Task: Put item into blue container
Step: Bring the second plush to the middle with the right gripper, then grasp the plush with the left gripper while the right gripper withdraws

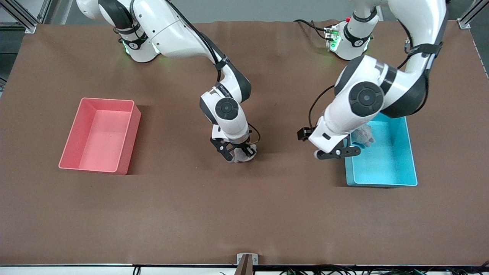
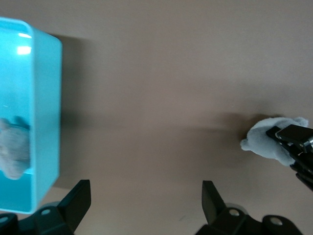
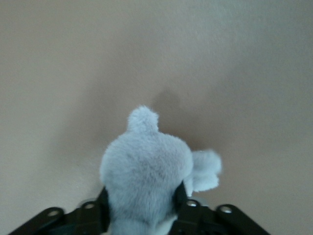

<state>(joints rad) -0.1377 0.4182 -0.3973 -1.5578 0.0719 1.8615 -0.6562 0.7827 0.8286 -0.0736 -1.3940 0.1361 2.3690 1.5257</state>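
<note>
A grey plush toy (image 1: 242,156) (image 3: 146,166) rests on the brown table near its middle. My right gripper (image 1: 238,152) (image 3: 142,196) is down around it, with a finger pressed against each side. The left wrist view also shows this toy (image 2: 266,139) with the right gripper's fingers (image 2: 293,137) on it. The blue container (image 1: 411,152) (image 2: 46,107) lies toward the left arm's end of the table. A second grey plush toy (image 1: 365,134) (image 2: 12,149) lies inside it. My left gripper (image 1: 338,152) (image 2: 146,196) hangs open and empty over the container's wall that faces the right arm's end.
A pink bin (image 1: 128,131) of the same size stands toward the right arm's end of the table. The left arm's elbow and forearm (image 1: 366,99) hang over part of the blue container. Bare brown table runs along the edge nearest the front camera.
</note>
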